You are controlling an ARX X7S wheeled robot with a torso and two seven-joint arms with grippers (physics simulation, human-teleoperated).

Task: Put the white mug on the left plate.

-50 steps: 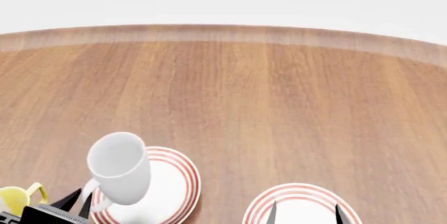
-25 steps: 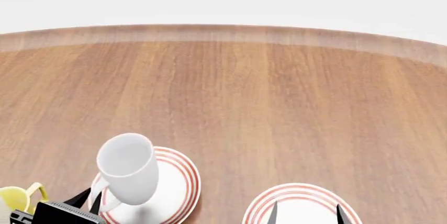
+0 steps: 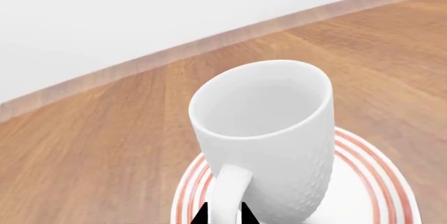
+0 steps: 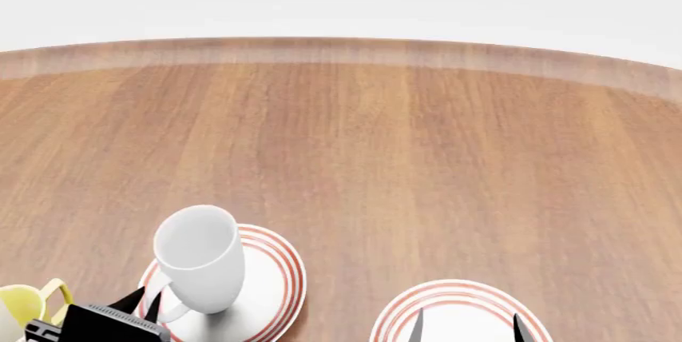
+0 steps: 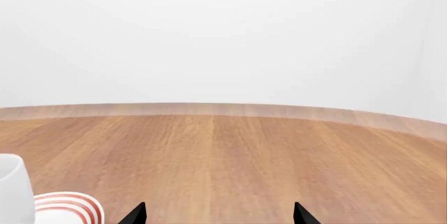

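Here, no writing shows anywhere. The white mug [image 4: 197,266] stands at the lower left of the head view, over the left plate [image 4: 271,278], long axis nearly upright, mouth up, handle toward the left hand [image 4: 146,304], which clenches that handle. It is glossy, plain white, smooth. The right hand [image 4: 465,324] is spread, empty, over the other plate [image 4: 453,292].
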